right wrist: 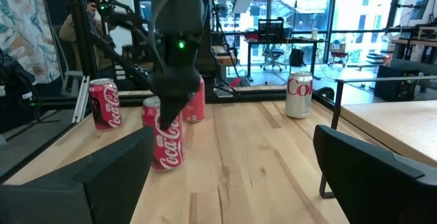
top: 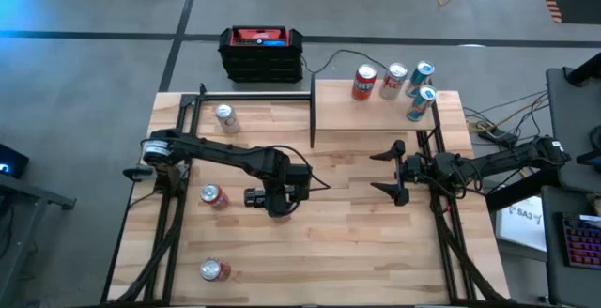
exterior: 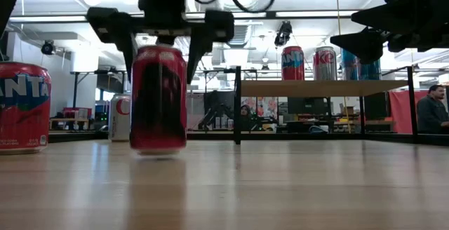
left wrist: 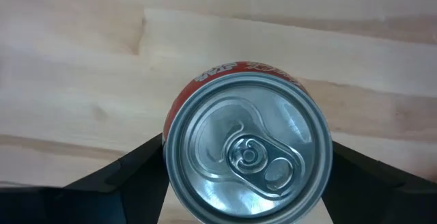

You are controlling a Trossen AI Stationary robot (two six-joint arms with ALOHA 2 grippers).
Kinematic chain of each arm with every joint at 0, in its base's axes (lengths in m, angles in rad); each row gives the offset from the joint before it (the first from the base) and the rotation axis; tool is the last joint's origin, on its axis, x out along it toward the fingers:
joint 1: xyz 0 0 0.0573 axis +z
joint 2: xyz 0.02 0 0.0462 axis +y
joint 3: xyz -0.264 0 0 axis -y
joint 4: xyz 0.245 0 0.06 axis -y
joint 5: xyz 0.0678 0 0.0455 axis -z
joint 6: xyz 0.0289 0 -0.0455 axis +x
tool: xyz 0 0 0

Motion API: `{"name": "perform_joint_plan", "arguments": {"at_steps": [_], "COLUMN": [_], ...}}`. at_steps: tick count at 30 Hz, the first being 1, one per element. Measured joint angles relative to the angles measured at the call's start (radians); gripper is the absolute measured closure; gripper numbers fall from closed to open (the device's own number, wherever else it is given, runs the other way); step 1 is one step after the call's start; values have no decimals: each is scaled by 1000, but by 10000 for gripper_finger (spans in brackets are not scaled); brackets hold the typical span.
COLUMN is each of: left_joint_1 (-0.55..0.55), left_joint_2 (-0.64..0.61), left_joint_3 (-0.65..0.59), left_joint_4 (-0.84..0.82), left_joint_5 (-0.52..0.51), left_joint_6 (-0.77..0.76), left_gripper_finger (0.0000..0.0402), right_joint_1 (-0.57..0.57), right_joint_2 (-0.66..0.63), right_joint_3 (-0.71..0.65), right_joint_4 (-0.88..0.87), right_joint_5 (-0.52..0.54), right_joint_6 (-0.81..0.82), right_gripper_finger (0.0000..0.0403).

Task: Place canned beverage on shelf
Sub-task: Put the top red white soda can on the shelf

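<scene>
A red Coca-Cola can (exterior: 158, 100) stands upright near the table's middle, and my left gripper (top: 277, 198) comes down on it from above and is opening around it. The left wrist view shows the can's silver top (left wrist: 249, 149). My right gripper (top: 376, 172) is open and empty, right of the middle and pointing at the can; it also shows in the low view (exterior: 379, 34). The shelf (top: 376, 125), a pale board on black posts at the far right, carries several upright cans (top: 394, 81). My left gripper has the can's upper side wall (left wrist: 171, 135), just under the rim, between its two fingers (exterior: 128, 48). The fingers point down, one on each side. The can is upright, its base at the tabletop; whether it is lifted clear, I cannot tell.
Three more cans stand on the table's left part: a silver one (top: 225, 117) far, a red one (top: 214, 195) beside my left gripper, and a red one (top: 214, 269) near the front edge. A black-and-red box (top: 261, 50) sits beyond the far edge. A person (exterior: 429, 114) stands behind the table.
</scene>
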Motion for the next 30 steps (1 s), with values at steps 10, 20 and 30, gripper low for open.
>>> {"name": "perform_joint_plan", "arguments": {"at_steps": [10,20,30], "left_joint_1": [9,17,18], "left_joint_2": [67,80,79], "left_joint_3": [26,114,107], "left_joint_4": [-12,-51,-43], "left_joint_5": [17,-15,-53], "left_joint_6": [-113,-222,-380], "left_gripper_finger": [99,63,36], "right_joint_1": [0,0,0], "right_joint_2": [0,0,0], "right_joint_3": [0,0,0], "right_joint_4": [0,0,0], "right_joint_5": [0,0,0], "right_joint_6": [0,0,0], "right_gripper_finger": [19,19,19]}}
